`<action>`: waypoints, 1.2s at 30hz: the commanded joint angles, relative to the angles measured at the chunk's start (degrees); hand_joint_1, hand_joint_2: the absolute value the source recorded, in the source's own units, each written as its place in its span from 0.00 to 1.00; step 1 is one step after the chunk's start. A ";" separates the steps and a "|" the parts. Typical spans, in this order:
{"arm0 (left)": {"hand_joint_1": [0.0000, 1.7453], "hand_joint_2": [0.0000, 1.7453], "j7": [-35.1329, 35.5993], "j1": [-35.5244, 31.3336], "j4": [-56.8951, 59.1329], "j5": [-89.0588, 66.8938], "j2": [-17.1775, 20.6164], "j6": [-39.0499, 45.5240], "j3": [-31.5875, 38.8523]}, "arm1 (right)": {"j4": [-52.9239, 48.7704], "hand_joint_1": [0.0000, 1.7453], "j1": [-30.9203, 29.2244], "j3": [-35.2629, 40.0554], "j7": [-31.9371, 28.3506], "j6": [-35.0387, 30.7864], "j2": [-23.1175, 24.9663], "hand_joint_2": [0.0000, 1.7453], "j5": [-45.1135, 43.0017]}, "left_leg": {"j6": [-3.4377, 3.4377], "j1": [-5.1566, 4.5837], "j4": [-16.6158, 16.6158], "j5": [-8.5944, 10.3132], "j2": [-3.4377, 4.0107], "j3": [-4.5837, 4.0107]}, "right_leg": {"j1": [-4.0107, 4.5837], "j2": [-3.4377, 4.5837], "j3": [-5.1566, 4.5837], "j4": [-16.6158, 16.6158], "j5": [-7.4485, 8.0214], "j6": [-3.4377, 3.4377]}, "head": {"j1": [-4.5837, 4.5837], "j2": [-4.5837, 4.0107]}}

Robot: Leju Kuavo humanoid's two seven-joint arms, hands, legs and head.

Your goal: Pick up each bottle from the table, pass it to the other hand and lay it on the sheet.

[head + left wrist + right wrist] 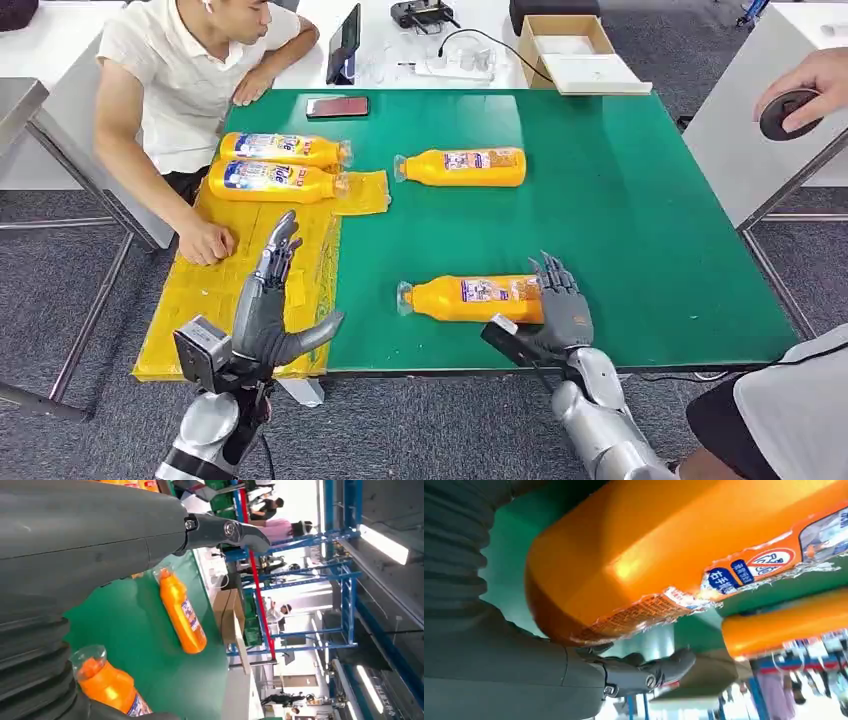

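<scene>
Two orange bottles [275,166] lie side by side on the yellow sheet [200,300] at the table's left. Two more lie on the green table [640,200]: a far bottle [460,166] [182,612] [784,625] and a near bottle [470,298] [107,685] [649,555]. My right hand [560,300] is at the near bottle's base, fingers above it and thumb [649,672] below with a gap, while the bottle lies flat. My left hand [270,310] hovers over the sheet's front part, fingers spread, holding nothing; its thumb [225,530] sticks out freely.
A person sits at the left with a hand [205,240] resting on the sheet. A phone [337,105], a tablet [345,45] and a cardboard box [570,45] sit at the far edge. Another person's hand [800,100] holds a dark object at the right.
</scene>
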 commanded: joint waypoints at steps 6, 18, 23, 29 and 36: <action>0.00 1.00 1.15 -3.51 5.97 0.79 -0.09 -0.52 -1.75 | 8.34 0.00 -4.42 2.99 1.06 3.97 -0.21 1.00 -0.88 | -0.07 0.04 -0.03 0.00 0.00 0.18 | 0.05 -0.08 0.19 -0.03 -0.02 -0.08 | -0.02 0.02; 0.00 1.00 4.20 -8.39 11.84 4.88 -1.50 -4.74 -3.20 | 15.61 0.99 -10.79 9.70 7.88 27.29 -2.84 1.00 -0.42 | -0.05 0.05 -0.02 0.00 0.17 0.64 | 0.06 0.06 0.54 -0.10 0.03 -0.06 | 0.00 0.00; 0.00 1.00 3.68 -8.77 12.50 5.72 -1.31 -5.30 -3.60 | 15.59 1.00 -9.08 7.11 2.82 30.67 -2.86 1.00 -5.74 | -0.10 0.11 -0.10 0.11 0.10 0.75 | 0.14 -0.03 0.68 -0.28 0.24 -0.21 | -0.02 0.02; 0.00 1.00 3.44 -9.17 13.38 6.12 -1.00 -6.08 -3.90 | 16.61 1.00 -8.68 8.74 3.80 31.89 -3.42 1.00 -5.53 | -0.04 0.11 -0.10 0.08 0.17 1.01 | 0.15 0.08 0.90 -0.24 0.21 -0.18 | -0.02 0.02; 0.00 1.00 2.90 -9.10 13.44 6.38 -1.08 -6.63 -4.02 | 15.80 1.00 -8.28 9.58 1.82 30.62 -3.26 1.00 -6.70 | -0.01 0.14 -0.07 0.06 0.20 1.07 | 0.22 0.13 1.00 -0.23 0.20 -0.14 | 0.00 0.02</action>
